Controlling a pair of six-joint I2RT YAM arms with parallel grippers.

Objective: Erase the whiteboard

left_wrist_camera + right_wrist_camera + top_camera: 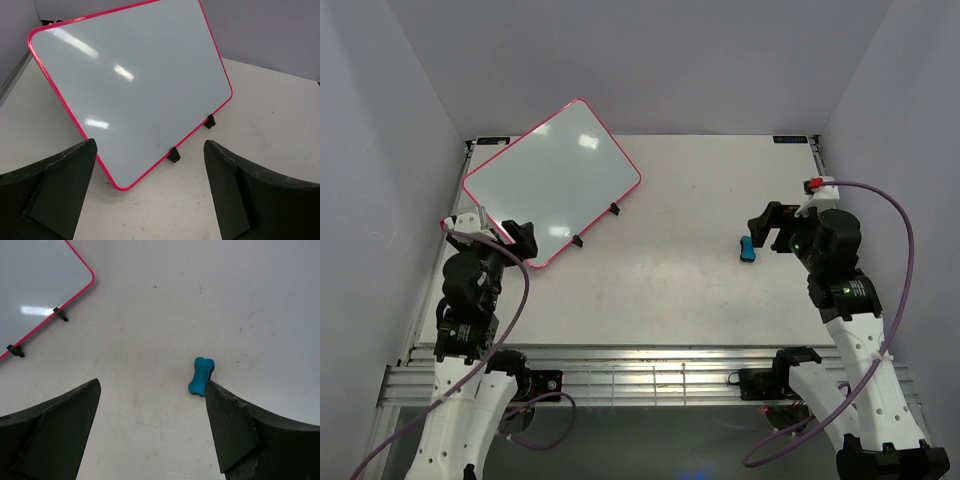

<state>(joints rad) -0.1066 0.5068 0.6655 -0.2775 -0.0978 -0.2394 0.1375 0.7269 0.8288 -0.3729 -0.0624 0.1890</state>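
Left pincer (523, 240): It is wide open and grips nothing. It is held high over the left side of the bench, well clear of the near corner of the whiteboard. In the left wrist view, that corner shows in the gap between its two dark fingers (60, 185).

Whiteboard (555, 180): It stands at the far left of the bench, turned at a slant. It leans back and is tilted, not flat. Its frame is thin and pink-red with round corners. Its face is plain white with a few bright spots of light on it.

Stand feet (173, 154): Two small black feet hold up the lower edge of the whiteboard and rest on the bench.

Bench (680, 280): It is pale and flat, with a few small dark specks.

Eraser (201, 376): It is small, blue and shaped like a bone. It lies flat on the right part of the bench, well apart from the whiteboard.

Right pincer (767, 228): It is wide open and grips nothing. It is over the bench on the right side. The eraser lies well below the fingers. They do not touch.
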